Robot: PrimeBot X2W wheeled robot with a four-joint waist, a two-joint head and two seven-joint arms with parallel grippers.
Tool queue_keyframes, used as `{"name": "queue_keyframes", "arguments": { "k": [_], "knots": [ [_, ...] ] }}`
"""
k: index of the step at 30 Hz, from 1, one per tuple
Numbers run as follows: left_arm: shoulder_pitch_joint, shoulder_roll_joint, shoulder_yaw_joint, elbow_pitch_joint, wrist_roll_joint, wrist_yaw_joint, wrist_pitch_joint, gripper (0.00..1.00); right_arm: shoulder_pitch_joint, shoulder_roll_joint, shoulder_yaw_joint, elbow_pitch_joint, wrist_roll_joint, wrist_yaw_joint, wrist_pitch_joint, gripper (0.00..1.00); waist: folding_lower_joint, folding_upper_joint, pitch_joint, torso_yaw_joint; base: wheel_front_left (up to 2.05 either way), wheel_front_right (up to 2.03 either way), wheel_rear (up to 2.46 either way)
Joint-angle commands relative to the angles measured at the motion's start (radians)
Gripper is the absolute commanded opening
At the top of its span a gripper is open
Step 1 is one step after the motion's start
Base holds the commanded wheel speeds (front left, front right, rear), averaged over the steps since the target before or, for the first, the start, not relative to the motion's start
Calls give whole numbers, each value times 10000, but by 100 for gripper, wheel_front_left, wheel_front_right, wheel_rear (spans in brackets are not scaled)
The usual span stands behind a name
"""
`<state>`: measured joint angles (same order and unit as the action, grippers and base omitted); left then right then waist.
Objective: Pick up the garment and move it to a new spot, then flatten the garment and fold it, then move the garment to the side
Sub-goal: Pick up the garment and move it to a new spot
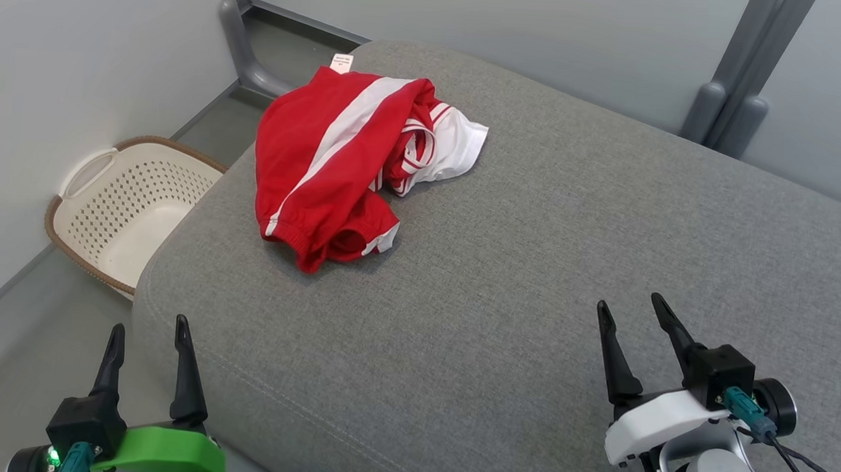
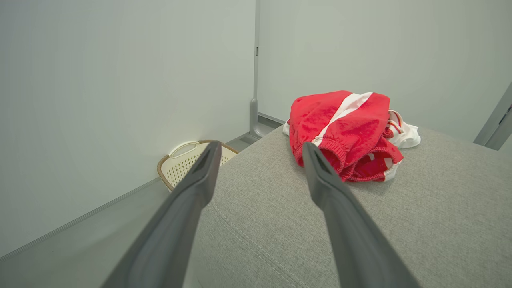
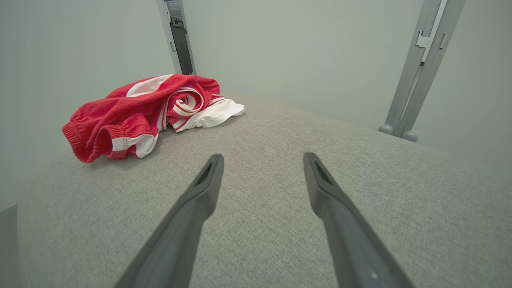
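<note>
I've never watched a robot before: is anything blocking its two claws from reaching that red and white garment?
Nothing visible. The garment lies crumpled at the far left of the grey cushion, and just bare cushion stretches between it and the open left gripper and open right gripper.

The crumpled red fabric garment [image 1: 302, 151] carries a broad white stripe down its length, thin red-and-white banding near its cuffs, and a plain white panel at one end (a small white label [image 1: 341, 62] shows at its far edge). The upholstered cushion [image 1: 534, 271] is a heathered mid-grey weave. The cream perforated plastic basket [image 1: 105, 212] has a brown woven rim. The left gripper [image 1: 150, 323] pairs black fingers with a bright green mount; the right gripper [image 1: 629, 301] pairs black fingers with white.
</note>
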<state>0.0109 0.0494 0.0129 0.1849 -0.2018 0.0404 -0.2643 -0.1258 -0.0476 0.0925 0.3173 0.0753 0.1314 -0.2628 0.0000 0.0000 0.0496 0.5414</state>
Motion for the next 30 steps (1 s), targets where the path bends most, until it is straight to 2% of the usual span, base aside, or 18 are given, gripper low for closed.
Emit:
{"name": "queue_keyframes", "arguments": {
  "k": [1,9,13,17,24,27,30],
  "knots": [
    [87,19,12,-26,-134,51,-4,100,-63,-49,-13,27,-54,-13,-31,100,0,0,44,18,0,0,0],
    [-719,22,-83,798,-563,-212,-3,100,80,-49,-224,-29,-99,-13,-31,100,0,0,101,-36,0,0,0],
    [-1912,18,-226,2406,-1055,-550,15,100,201,-49,-468,-94,-290,-13,-31,100,0,0,228,-85,0,0,0],
    [-3870,24,-385,4347,-1602,-954,889,100,356,-51,-721,-193,-567,-13,-31,100,0,0,380,-149,0,0,0],
    [-6470,315,444,6663,-2949,-1029,2736,100,302,-58,-504,-337,-1034,-15,-31,100,0,0,1001,-1422,0,0,0],
    [-7102,545,722,7231,-3404,-1092,3458,100,229,-49,-485,-422,-1255,-15,-19,100,0,0,1309,-1973,0,0,0],
    [-7560,744,927,7646,-3654,-925,4025,100,166,-48,-505,-608,-1434,-15,65,100,0,0,1673,-2513,0,0,0]
  ]
}}
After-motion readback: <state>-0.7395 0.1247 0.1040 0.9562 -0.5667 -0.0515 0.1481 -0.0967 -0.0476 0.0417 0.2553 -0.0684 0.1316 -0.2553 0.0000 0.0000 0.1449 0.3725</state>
